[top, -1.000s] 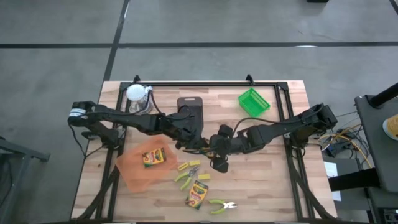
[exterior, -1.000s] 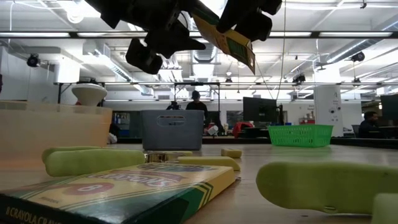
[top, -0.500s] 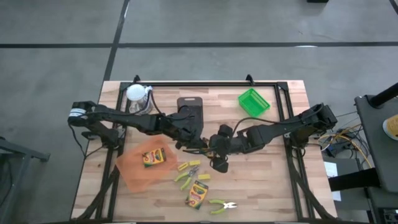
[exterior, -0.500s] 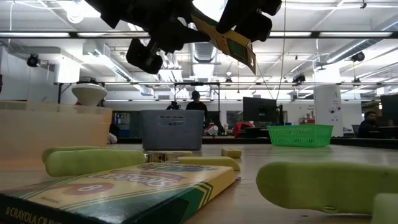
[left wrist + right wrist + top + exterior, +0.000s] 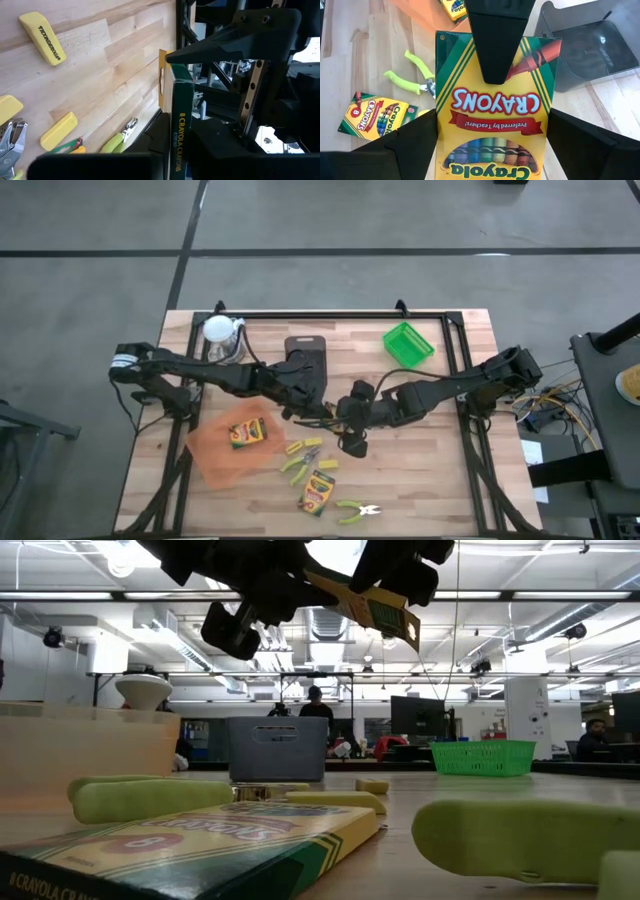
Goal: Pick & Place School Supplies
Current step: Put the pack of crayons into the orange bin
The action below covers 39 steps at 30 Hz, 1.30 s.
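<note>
Two grippers meet over the middle of the surface [image 5: 440,480], both on one crayon box [image 5: 492,100] held up in the air. Starting from the left edge, your left gripper [image 5: 167,145] reaches in and is pinched shut on the box's thin edge, while the right gripper [image 5: 492,145] stands spread wide, its fingers flanking the box's narrow side edges. Below them, toward the near edge, lie a second crayon box [image 5: 317,492], lime-handled pliers [image 5: 298,464] and yellow erasers [image 5: 297,446]; a third box [image 5: 247,433] sits on the orange tray [image 5: 215,460] nearer the left side. Expect the box to be light, thin cardboard that dents and slips if squeezed hard. Hold it across the narrow edges, near the middle, with modest pressure.
</note>
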Available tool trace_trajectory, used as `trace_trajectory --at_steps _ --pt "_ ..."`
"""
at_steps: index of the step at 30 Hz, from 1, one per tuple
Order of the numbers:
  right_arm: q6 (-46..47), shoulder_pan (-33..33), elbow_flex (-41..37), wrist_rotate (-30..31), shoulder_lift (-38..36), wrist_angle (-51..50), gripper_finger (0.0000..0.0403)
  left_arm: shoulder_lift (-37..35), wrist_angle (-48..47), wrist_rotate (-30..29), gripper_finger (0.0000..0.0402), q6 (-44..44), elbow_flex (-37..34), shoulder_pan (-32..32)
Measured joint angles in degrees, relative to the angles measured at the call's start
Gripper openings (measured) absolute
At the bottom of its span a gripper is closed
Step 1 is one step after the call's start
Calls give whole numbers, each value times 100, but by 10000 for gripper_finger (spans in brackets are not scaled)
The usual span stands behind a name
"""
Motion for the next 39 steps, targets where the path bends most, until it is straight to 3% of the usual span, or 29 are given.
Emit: trace_trajectory --at_steps 39 --pt "99 0 0 15 -7 20 347 0 30 43 40 39 0 2"
